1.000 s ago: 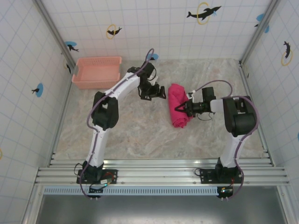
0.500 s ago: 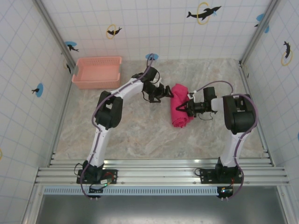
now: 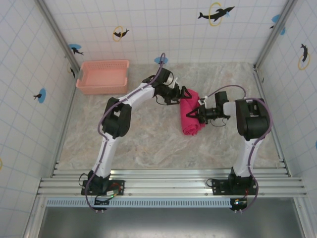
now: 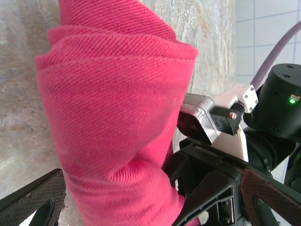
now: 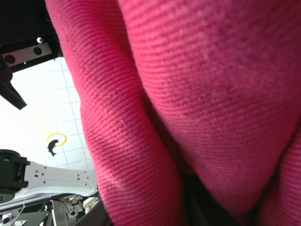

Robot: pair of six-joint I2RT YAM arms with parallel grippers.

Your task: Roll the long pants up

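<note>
Magenta-red soft cloth long pants lie rolled into a bundle near the middle of the marbled table, just where they lay a second ago. Since then the left gripper has swung in from the bundle's left to its far end, jaws spread wide around the cloth. The right gripper stays clamped on the roll's right flank.

1 overhead view, 2 close wrist views, all on long pants

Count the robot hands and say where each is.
2. The left hand, open, straddles the long pants at their far end; the right hand grips their right side.
</note>
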